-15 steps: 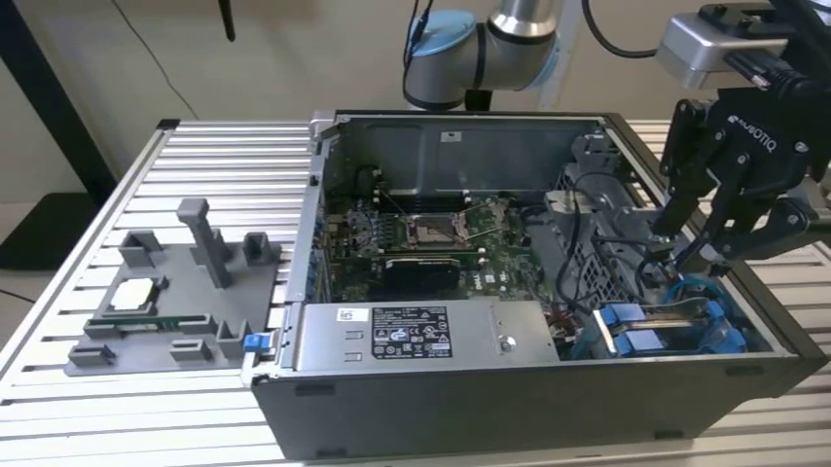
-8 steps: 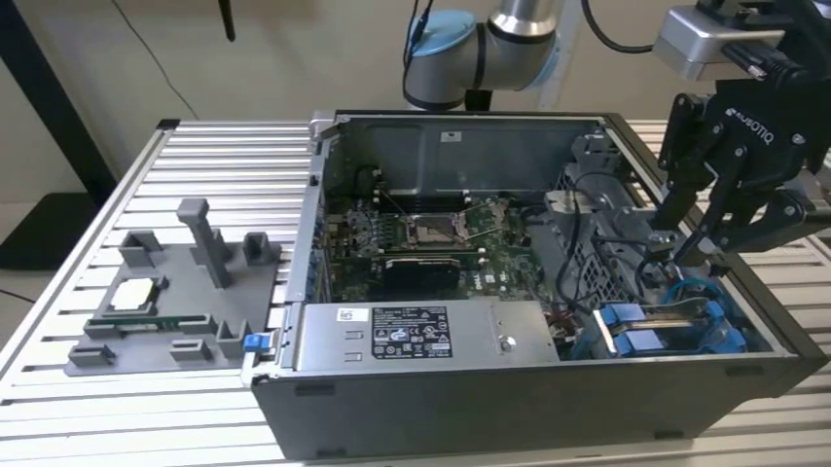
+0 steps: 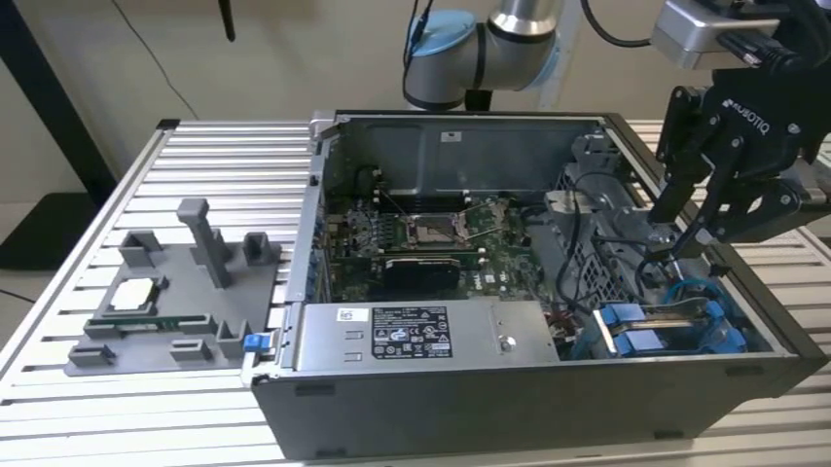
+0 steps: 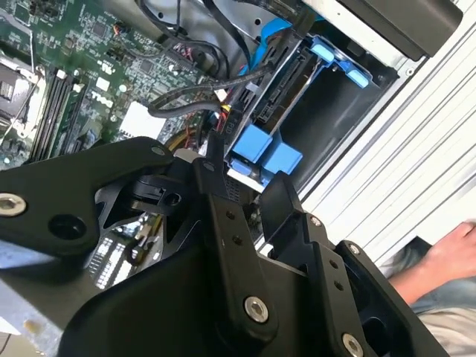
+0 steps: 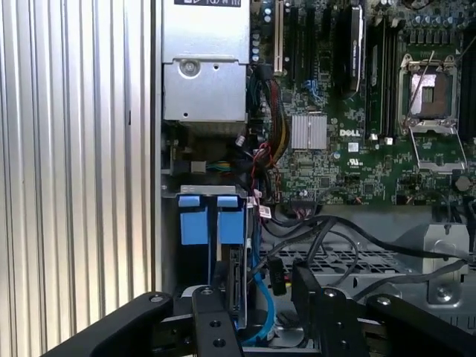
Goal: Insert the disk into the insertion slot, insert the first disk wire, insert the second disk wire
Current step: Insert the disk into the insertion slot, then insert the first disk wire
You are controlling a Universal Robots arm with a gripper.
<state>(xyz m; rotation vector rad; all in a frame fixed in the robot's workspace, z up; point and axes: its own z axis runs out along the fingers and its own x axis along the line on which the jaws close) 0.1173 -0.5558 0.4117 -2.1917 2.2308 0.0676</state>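
Observation:
The disk (image 3: 663, 326) stands on edge in its blue carrier (image 5: 212, 219) inside the insertion slot (image 5: 208, 191), the grey drive cage at the case's corner on the exterior view's right. Its blue tabs (image 4: 260, 152) face outward. My black gripper (image 3: 682, 238) hangs just above the cage, open, with fingers (image 5: 212, 320) apart in both wrist views. A black wire connector (image 5: 277, 279) and a blue cable (image 4: 268, 37) lie beside the disk's edge (image 4: 286, 82), beyond the gap between my fingers. I cannot tell whether either is plugged in.
The open case holds a motherboard (image 3: 429, 231) and a power supply (image 3: 415, 334). Black cables (image 4: 201, 93) run across toward the cage. A grey fixture with a chip (image 3: 130, 295) sits on the slatted table (image 3: 195, 409). A person's hand (image 4: 454, 253) rests beside the case.

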